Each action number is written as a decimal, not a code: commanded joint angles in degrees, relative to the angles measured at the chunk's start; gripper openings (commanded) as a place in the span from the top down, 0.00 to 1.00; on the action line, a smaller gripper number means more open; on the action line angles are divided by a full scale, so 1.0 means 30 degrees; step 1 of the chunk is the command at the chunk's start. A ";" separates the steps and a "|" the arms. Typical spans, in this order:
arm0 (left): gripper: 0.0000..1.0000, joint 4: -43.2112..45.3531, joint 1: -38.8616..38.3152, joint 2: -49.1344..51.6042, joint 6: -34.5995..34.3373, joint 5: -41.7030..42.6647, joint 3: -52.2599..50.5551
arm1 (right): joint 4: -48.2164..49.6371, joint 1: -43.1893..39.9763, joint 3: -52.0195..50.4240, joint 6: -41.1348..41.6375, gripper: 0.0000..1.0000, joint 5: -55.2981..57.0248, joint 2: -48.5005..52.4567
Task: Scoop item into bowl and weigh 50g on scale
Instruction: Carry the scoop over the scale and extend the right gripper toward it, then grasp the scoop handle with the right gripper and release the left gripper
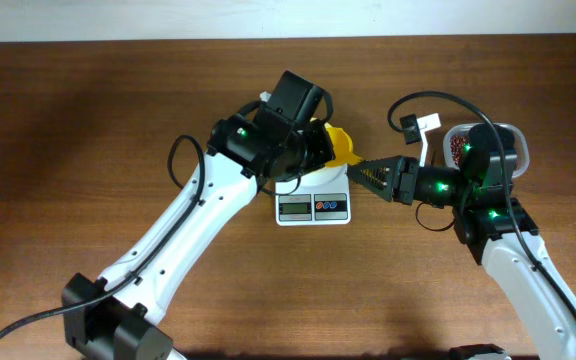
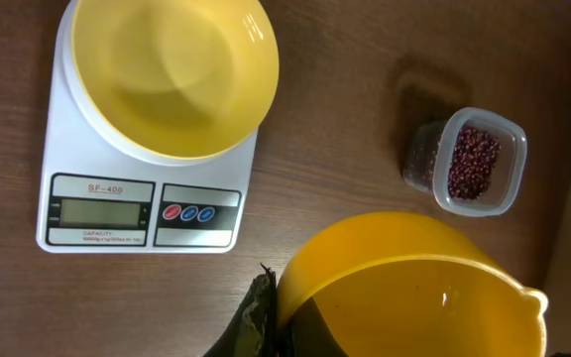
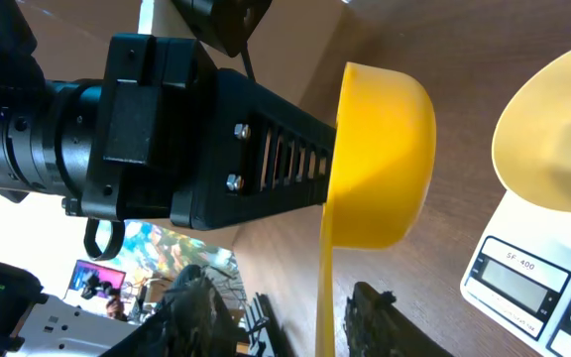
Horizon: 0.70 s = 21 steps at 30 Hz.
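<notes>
Bowl (image 2: pixel 171 74) sits on the scale (image 2: pixel 67 129) — scoop (image 2: pixel 404 278) clamped in left jaws, right jaws apart around its handle (image 3: pixel 323 288).

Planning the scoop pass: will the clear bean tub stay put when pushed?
Probably slides: the tub is small thin plastic on the smooth table, nothing bracing it. Its beans sit below the rim, so likely light. A rim push may tip it.

Scale (image 2: pixel 153 212): "SF-400" printed above LCD (image 2: pixel 102 210); smaller line under LCD too small to read.
</notes>
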 commanded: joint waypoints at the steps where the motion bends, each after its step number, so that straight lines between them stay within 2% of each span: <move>1: 1.00 0.0226 -0.0379 -0.0386 -0.0277 -0.0073 0.0262 | 0.0073 0.0131 0.0350 -0.0233 0.56 -0.0452 0.0124; 5: 1.00 0.0299 -0.0707 -0.0386 -0.0277 -0.0087 0.0262 | 0.0073 0.0131 0.0350 -0.0233 0.62 -0.0444 0.0124; 9: 1.00 0.0299 -0.0707 -0.0386 -0.0291 -0.0138 0.0262 | 0.0073 0.0131 0.0350 -0.0233 0.61 -0.0364 0.0124; 11: 1.00 0.0277 -0.0707 -0.0386 -0.0976 -0.0146 0.0262 | 0.0073 0.0131 0.0350 -0.0226 0.60 -0.0138 0.0124; 12: 1.00 0.0277 -0.0707 -0.0386 -0.1690 -0.0146 0.0262 | 0.0073 0.0131 0.0350 -0.0219 0.55 0.0095 0.0124; 13: 1.00 0.0277 -0.0707 -0.0386 -0.2091 -0.0146 0.0262 | 0.0073 0.0131 0.0350 -0.0219 0.53 0.0168 0.0124; 21: 1.00 -0.0015 -0.0707 -0.0386 -0.5792 -0.1013 0.0262 | 0.0080 0.0131 0.0350 0.0444 0.53 0.2069 0.0124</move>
